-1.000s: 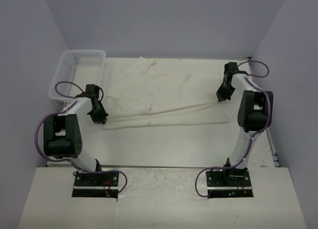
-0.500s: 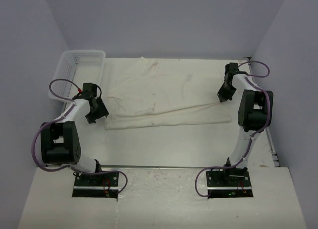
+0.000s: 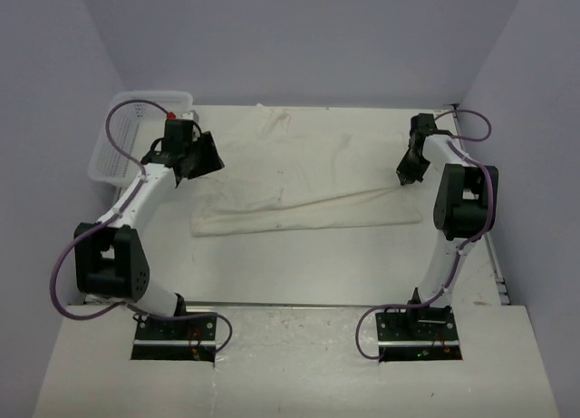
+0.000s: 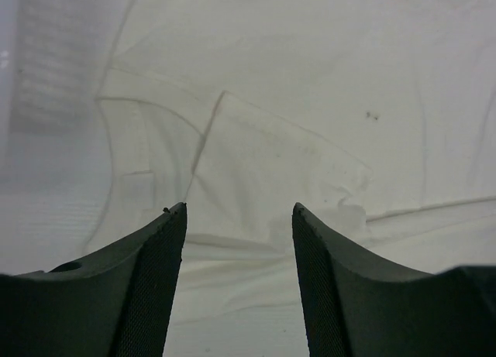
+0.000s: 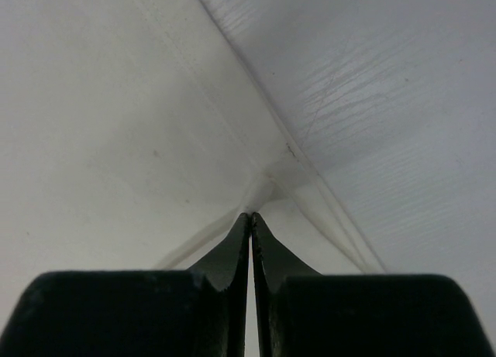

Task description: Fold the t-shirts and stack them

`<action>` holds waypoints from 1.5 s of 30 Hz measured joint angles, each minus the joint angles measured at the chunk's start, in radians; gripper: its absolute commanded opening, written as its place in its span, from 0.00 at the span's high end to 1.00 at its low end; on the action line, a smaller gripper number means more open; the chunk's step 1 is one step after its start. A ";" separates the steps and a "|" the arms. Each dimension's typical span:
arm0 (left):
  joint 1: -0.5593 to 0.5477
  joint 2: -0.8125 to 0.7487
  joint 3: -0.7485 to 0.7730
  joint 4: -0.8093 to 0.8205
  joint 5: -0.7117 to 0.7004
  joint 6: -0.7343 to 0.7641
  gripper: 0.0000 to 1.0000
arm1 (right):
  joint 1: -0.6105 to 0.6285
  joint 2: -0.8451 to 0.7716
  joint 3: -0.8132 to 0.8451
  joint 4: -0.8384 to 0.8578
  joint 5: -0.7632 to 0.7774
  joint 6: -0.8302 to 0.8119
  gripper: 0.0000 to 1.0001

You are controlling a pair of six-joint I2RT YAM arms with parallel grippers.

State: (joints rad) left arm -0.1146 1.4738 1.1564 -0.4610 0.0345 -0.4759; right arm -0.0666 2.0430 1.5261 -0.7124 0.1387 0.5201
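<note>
Cream t-shirt (image 3: 299, 178) flat on bench (image 3: 299, 264), one end beside the basket (image 3: 122, 141); left claw (image 4: 239, 210) partly open above that end, holding nothing; right claw (image 5: 251, 214) closed, pinching the shirt edge farthest from the basket

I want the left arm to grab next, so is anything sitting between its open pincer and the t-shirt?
Nothing visible does. The left pincer hangs open right over the t-shirt, and its wrist view shows only bare cloth past the fingers. The basket sits off to the side, not in the path.
</note>
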 measured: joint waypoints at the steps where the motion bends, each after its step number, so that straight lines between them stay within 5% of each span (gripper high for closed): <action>1: -0.005 0.045 0.018 0.012 0.024 0.001 0.40 | 0.000 0.000 0.000 0.000 0.000 -0.001 0.96; 14: -0.045 0.488 0.326 0.008 0.141 0.070 0.42 | 0.000 -0.001 -0.002 0.027 -0.005 -0.013 0.96; 37: -0.104 0.658 0.462 -0.181 -0.126 0.093 0.59 | 0.000 -0.001 -0.002 0.030 -0.026 -0.016 0.99; 45: -0.104 0.670 0.474 -0.185 -0.141 0.092 0.81 | 0.000 -0.001 -0.002 0.032 -0.026 -0.016 0.99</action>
State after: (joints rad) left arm -0.2184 2.1441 1.6302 -0.6464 -0.1062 -0.3840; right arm -0.0666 2.0422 1.5246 -0.6804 0.1123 0.5041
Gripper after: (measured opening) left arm 0.232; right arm 0.010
